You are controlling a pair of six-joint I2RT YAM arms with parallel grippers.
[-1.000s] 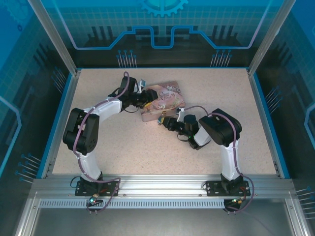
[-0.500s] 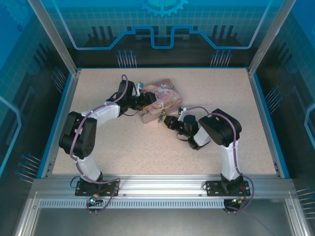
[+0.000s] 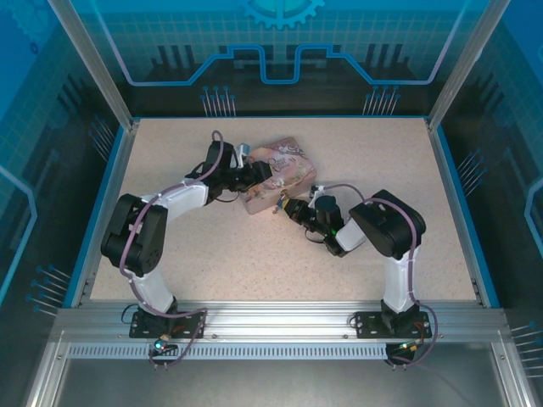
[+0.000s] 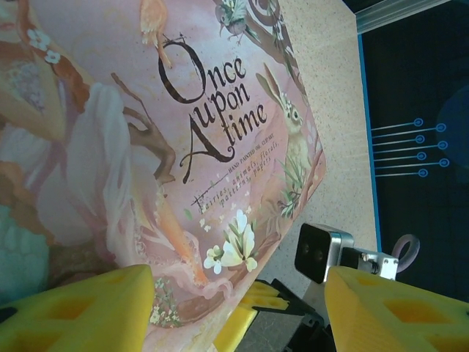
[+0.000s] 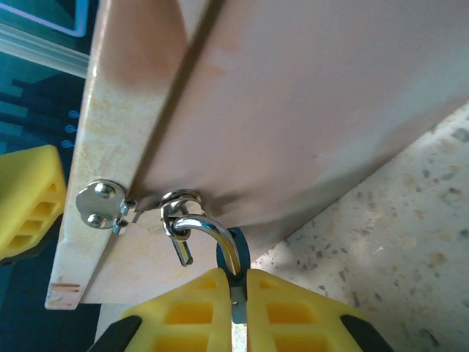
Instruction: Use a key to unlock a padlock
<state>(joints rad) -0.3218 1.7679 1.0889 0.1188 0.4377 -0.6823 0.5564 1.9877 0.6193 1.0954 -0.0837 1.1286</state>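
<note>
Right wrist camera looks straight at the padlock [image 5: 233, 254]. Its dark blue body peeks out just above the right tool [image 5: 236, 279], and its metal shackle [image 5: 209, 229] is hooked through the small latch loop [image 5: 180, 199] on the edge of the pink tin [image 5: 308, 110]. The shackle's free end stands clear of the body, so the lock appears open. The right tool is clenched, with a thin silvery sliver pinched between its yellow pads; I take this to be the key [image 5: 235, 312], held right beneath the lock body. Whether it has entered the keyway is hidden. The tin lies flat on the speckled tabletop [image 5: 396, 242]. In the left wrist view the left tool [image 4: 238, 279] straddles a corner of the tin's illustrated lid, but I cannot tell whether it is actually gripping. The step in hand, opening the lock, seems to be done. The next move probably calls for the right tool to let go.
</note>
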